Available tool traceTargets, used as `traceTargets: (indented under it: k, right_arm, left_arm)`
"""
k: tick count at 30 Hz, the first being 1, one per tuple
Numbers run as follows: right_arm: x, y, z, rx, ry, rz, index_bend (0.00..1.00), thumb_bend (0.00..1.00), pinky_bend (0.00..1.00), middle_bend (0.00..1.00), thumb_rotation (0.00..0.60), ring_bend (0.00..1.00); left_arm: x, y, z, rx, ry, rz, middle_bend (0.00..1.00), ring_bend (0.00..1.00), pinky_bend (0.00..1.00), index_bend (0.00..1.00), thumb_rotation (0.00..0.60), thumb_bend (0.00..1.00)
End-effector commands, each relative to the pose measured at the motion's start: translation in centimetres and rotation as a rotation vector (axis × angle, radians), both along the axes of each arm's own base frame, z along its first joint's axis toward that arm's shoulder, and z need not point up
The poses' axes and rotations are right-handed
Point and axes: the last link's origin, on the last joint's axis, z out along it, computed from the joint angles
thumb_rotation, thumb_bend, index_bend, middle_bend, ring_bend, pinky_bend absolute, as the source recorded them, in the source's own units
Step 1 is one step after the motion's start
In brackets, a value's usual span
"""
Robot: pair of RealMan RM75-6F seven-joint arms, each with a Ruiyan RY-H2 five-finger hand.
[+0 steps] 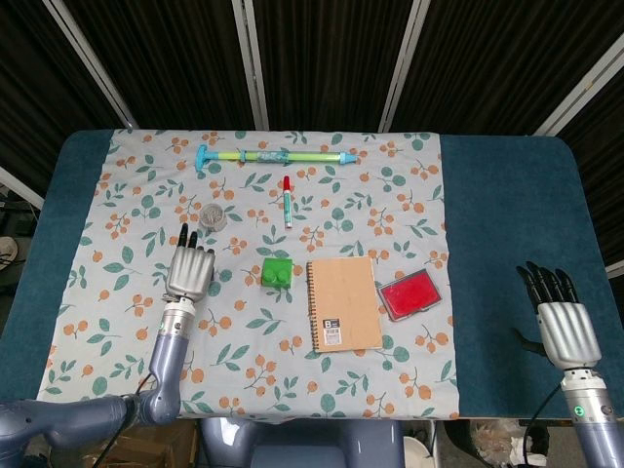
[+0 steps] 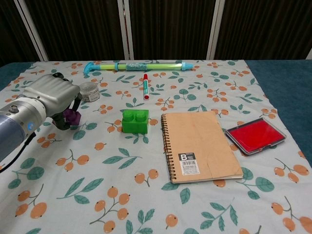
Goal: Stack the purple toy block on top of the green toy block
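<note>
We saw left hand [image 2: 51, 97] curled around purple toy block [image 2: 72, 117]; judged it light, rigid, slick; side grip best. Green toy block [image 2: 135, 121] nearby. Right hand [image 1: 564, 327] idle, fingers spread, empty.

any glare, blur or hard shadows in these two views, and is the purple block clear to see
Head view: even light, sharp, no glare; the purple block is hidden under the left robot hand. Chest view: soft shadows only, a faint sheen on the red stamp pad; the purple block shows only partly, shaded beneath the left robot hand, which looms large and slightly soft near the lens. The green block is crisp.
</note>
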Motion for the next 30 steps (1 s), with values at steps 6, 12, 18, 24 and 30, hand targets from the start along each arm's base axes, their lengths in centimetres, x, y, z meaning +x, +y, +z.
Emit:
traceTargets:
  k: [6, 12, 18, 24, 30]
  right_arm:
    - [0.1, 0.0, -0.2, 0.007, 0.004, 0.003, 0.02, 0.22, 0.0, 0.06, 0.6, 0.09]
    - [0.1, 0.0, -0.3, 0.009, 0.008, 0.001, 0.02, 0.22, 0.0, 0.06, 0.6, 0.09]
    - [0.0, 0.0, -0.3, 0.008, 0.009, -0.004, 0.02, 0.22, 0.0, 0.06, 0.6, 0.09]
    - [0.0, -0.1, -0.3, 0.012, 0.006, -0.007, 0.02, 0.22, 0.0, 0.06, 0.6, 0.09]
    - [-0.1, 0.0, -0.1, 0.007, -0.002, -0.01, 0.02, 0.22, 0.0, 0.06, 0.6, 0.09]
  left_arm:
    - [2.7, 1.0, 2.8, 0.002, -0.191, 0.066, 0.53, 0.15, 0.0, 0.58, 0.6, 0.35]
    - [4.9, 1.3, 3.8, -0.021, -0.203, 0.076, 0.53, 0.15, 0.0, 0.58, 0.6, 0.35]
    - [7.1, 1.3, 4.0, -0.015, -0.15, 0.069, 0.53, 0.15, 0.0, 0.6, 0.6, 0.35]
    - [10.4, 1.5, 4.5, 0.014, -0.04, 0.023, 0.53, 0.15, 0.0, 0.6, 0.6, 0.35]
    - [14.0, 1.1, 4.1, 0.005, -0.03, -0.027, 0.53, 0.15, 0.0, 0.6, 0.6, 0.35]
